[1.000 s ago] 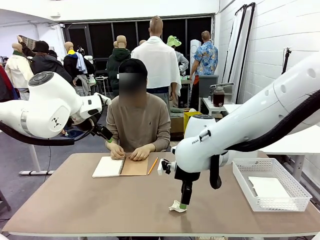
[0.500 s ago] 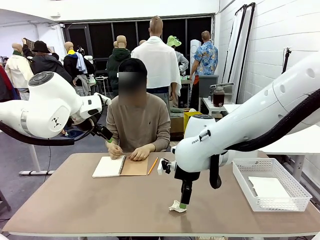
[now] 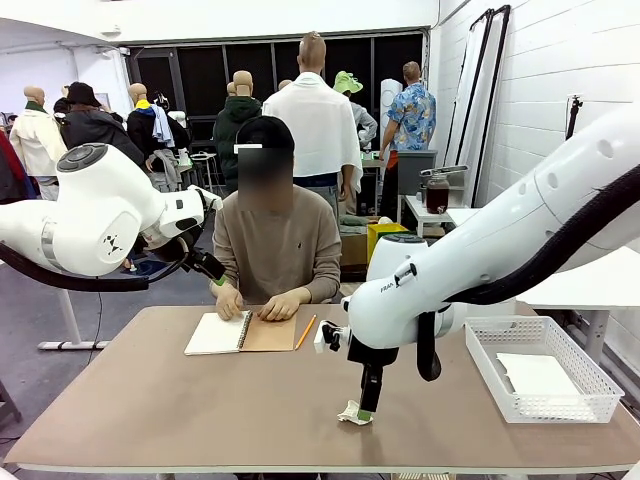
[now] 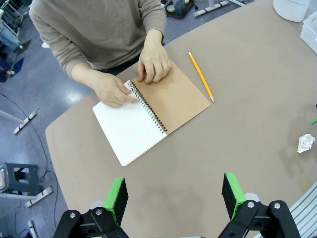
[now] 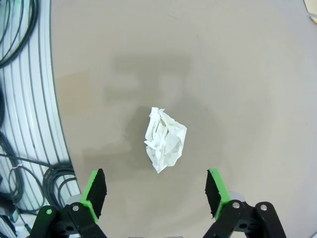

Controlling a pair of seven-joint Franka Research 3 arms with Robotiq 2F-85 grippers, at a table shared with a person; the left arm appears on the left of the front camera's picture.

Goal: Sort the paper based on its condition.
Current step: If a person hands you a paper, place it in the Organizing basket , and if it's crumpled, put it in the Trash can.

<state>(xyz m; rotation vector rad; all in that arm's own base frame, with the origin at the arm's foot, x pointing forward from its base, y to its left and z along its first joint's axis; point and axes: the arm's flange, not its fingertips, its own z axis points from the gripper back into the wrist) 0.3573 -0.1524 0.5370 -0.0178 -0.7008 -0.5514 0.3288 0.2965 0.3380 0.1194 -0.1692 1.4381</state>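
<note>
My right gripper (image 5: 154,198) hangs directly over the crumpled paper (image 5: 165,140), fingers (image 5: 94,192) spread as wide as they go, nothing in them. In the right wrist view the wad lies between the two green pads, a little toward the right one, on bare worktop (image 5: 237,74). In the front view the fingertips are right at the wad (image 3: 353,412), close to the worktop's near edge; I cannot tell whether they touch it.

Landmark: the white basket (image 3: 583,373). The wad lies well to the left of it. One flat sheet (image 3: 537,376) lies inside the basket.

Left gripper (image 4: 175,195) is held high, fingers wide apart and empty, looking down on the spiral notebook (image 4: 151,114), which is open far to the left of the basket. The person's hands (image 4: 154,63) rest on it, one on each page. A yellow pencil (image 4: 200,76) lies just beside the notebook's brown cover, on the basket side.

Step in hand, as I read it: picking up the crumpled piece, grasp not yet made.

Next move calls for settling the pads level with the wad's middle, centring slightly, then closing gently. The wad is light and springy, so it may skid or pop out if pinched off-centre. Where crumpled pieces belong I can't tell.
</note>
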